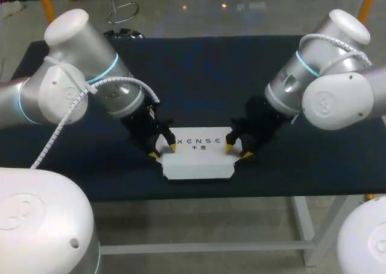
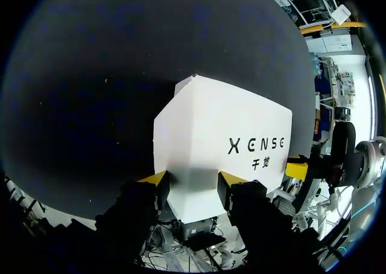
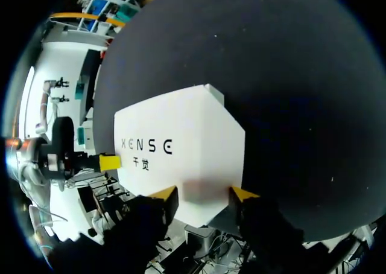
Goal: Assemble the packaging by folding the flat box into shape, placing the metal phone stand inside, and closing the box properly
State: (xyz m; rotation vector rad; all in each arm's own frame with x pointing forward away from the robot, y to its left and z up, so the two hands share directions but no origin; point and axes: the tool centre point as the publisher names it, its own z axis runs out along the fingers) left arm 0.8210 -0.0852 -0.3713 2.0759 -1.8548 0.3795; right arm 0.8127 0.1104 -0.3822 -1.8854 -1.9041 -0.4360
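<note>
Your white box sits on the dark counter, in the middle from side to side and close to the front edge. It has black letters on its top. It looks like a box with sides now, not a flat sheet, but you cannot tell from here if every flap is tucked in. Your left claw is at the left end of the box and your right claw is at the right end, so the box lies between the two of them. Both arms come down from the sides and lean in toward the box. In the left wrist view, the left claw has its two yellow tips spread apart, and both tips are right at the near end of the box, gripping it from two sides. A yellow tip of the other claw shows at the far end. In the right wrist view it is much the same: the right claw has its tips spread wide and set on two sides of its own end of the box, and a yellow tip of the left claw peeks out at the far end. The dark counter lies all around the box.
</note>
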